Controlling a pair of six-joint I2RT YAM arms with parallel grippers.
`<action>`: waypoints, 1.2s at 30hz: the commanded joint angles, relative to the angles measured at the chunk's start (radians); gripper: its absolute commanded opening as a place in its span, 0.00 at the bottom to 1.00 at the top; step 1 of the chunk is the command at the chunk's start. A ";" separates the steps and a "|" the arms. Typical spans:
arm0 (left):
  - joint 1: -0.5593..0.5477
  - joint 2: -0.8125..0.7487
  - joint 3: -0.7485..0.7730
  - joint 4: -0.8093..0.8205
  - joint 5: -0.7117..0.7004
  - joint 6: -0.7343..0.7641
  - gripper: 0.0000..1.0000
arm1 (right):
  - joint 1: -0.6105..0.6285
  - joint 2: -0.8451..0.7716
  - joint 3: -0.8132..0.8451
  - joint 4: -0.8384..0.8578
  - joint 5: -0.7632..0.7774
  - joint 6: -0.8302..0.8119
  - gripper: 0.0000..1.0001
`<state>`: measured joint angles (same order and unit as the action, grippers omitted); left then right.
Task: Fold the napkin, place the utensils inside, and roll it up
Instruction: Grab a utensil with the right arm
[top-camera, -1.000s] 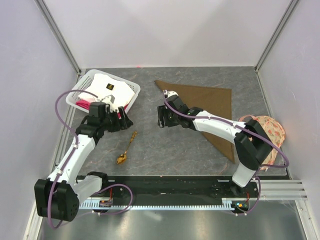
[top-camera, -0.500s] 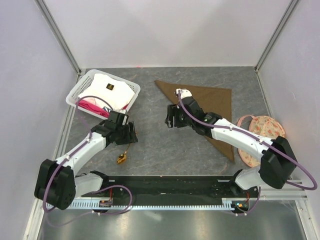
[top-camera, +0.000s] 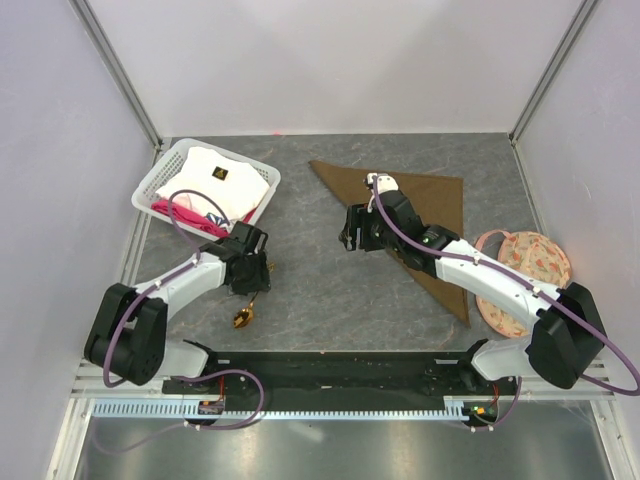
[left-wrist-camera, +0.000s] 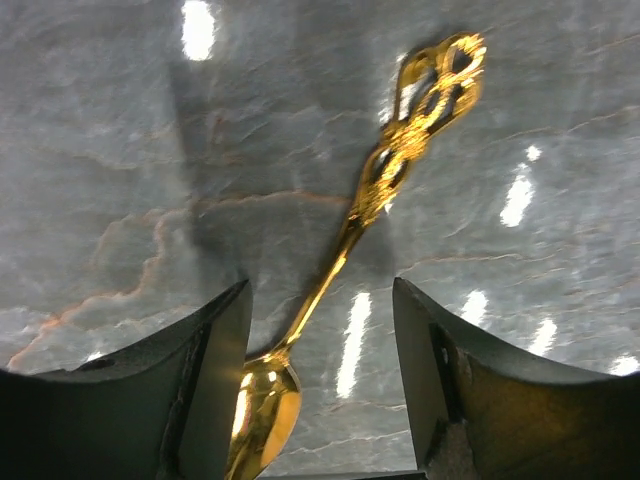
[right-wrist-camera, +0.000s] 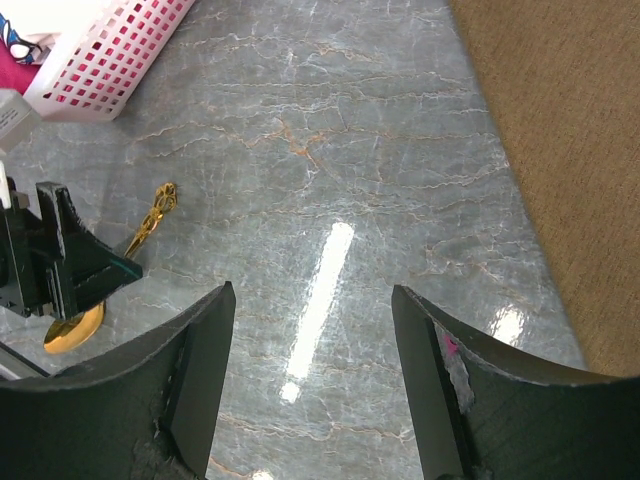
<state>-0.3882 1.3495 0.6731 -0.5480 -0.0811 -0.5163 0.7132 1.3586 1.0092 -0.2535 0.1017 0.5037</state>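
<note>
From above, the olive-brown napkin (top-camera: 432, 195) lies flat as a triangle on the far right part of the grey marbled table (top-camera: 310, 190), one long point running toward the near edge beside a round floral fabric piece (top-camera: 528, 262). The right gripper (top-camera: 352, 228) hangs just off the napkin's left edge, over bare table. The gold spoon (top-camera: 247, 309) lies near the left arm, bowl toward the near edge, and the left gripper (top-camera: 254, 272) is over its handle end. A white basket (top-camera: 160, 178) holding a white cloth (top-camera: 215, 178) sits in the far left corner. In the left wrist view the spoon (left-wrist-camera: 352, 225) runs slantwise on the table, its ornate handle end at upper right and its bowl at the bottom between the two dark fingers (left-wrist-camera: 215, 355); the left gripper (left-wrist-camera: 320, 300) is spread wide on either side of the spoon's neck, and it seems not to touch the metal. In the right wrist view the right gripper (right-wrist-camera: 310, 300) is likewise spread wide with nothing between its fingers (right-wrist-camera: 430, 370), above bare table; the napkin (right-wrist-camera: 560, 130) fills the upper right, the spoon (right-wrist-camera: 150, 222) and the left gripper (right-wrist-camera: 70, 265) show at the left, and the basket (right-wrist-camera: 110, 50) at upper left
</note>
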 joint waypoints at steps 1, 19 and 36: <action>-0.003 0.049 0.033 -0.001 -0.023 -0.024 0.63 | -0.011 -0.030 -0.006 0.030 -0.026 -0.008 0.72; -0.020 0.108 0.022 0.039 0.020 -0.048 0.05 | -0.021 -0.024 -0.009 0.023 -0.053 -0.010 0.73; -0.093 0.190 0.005 0.341 0.218 -0.315 0.02 | -0.021 0.010 -0.041 0.030 -0.100 -0.001 0.73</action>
<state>-0.4343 1.4643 0.6697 -0.2405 0.0803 -0.7380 0.6964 1.3571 0.9878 -0.2481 0.0212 0.5014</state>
